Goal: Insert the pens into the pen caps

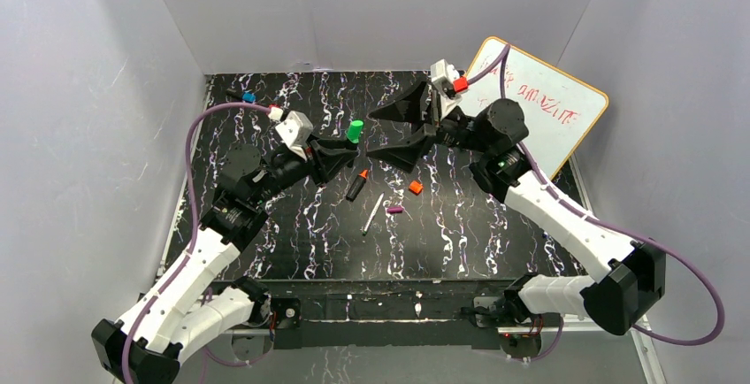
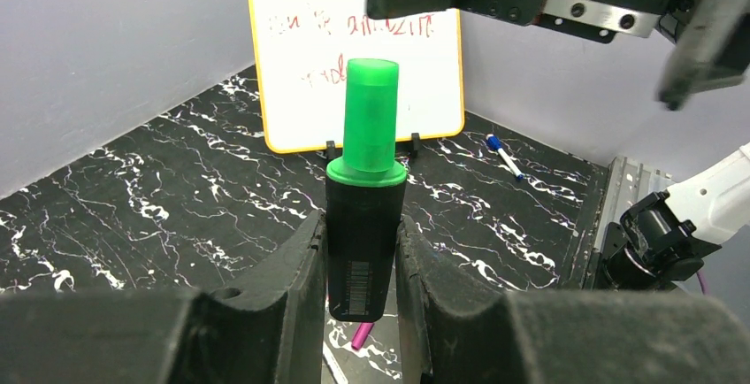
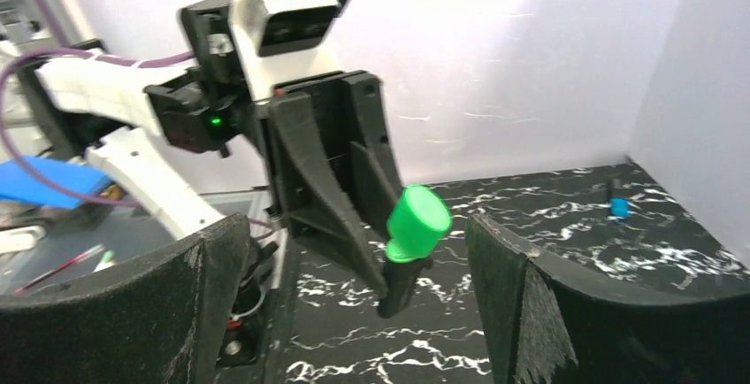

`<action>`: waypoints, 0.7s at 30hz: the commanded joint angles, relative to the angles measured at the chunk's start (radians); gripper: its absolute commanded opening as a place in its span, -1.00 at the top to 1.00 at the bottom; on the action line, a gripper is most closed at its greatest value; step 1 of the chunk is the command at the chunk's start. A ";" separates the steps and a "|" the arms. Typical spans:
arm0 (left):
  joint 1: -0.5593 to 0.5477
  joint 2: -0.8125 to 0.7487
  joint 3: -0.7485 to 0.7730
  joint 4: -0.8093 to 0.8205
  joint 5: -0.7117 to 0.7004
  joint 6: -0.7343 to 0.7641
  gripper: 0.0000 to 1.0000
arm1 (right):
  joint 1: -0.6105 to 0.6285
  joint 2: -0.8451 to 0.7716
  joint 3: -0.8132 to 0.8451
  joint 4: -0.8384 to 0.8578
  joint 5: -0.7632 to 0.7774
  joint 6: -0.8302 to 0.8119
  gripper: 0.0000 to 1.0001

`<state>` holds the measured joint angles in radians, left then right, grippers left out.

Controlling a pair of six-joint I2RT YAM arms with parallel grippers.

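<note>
My left gripper (image 1: 343,149) is shut on a stubby black marker (image 2: 363,251) and holds it upright above the table. The green cap (image 2: 370,114) sits on the marker's top end, and it also shows in the top view (image 1: 355,130) and the right wrist view (image 3: 417,223). My right gripper (image 1: 400,133) is wide open and empty, just right of the green cap, with its jaws facing it. The orange-tipped marker (image 1: 357,185), the orange cap (image 1: 416,188), the white pen (image 1: 372,214) and the purple cap (image 1: 394,210) lie on the table below.
A whiteboard (image 1: 539,105) leans on the right wall at the back. A blue-capped pen (image 2: 504,156) lies on the table near the whiteboard. A small blue item (image 1: 248,97) lies at the back left corner. White walls close in the black marbled table (image 1: 292,242).
</note>
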<state>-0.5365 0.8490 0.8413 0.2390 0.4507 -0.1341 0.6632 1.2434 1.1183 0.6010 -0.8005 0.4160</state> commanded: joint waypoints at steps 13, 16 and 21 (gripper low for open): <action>0.006 0.004 -0.015 0.049 0.057 -0.011 1.00 | 0.018 0.082 0.079 -0.061 0.216 -0.171 -0.98; 0.006 0.001 -0.021 0.049 0.062 -0.012 1.00 | 0.021 0.108 0.104 -0.067 0.185 -0.171 -0.97; 0.006 -0.004 -0.022 0.039 0.063 -0.001 1.00 | 0.023 0.124 0.129 -0.079 0.162 -0.171 -0.88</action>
<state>-0.5327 0.8558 0.8234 0.2539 0.4892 -0.1413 0.6823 1.3674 1.1828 0.5030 -0.6098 0.2581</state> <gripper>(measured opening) 0.241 0.960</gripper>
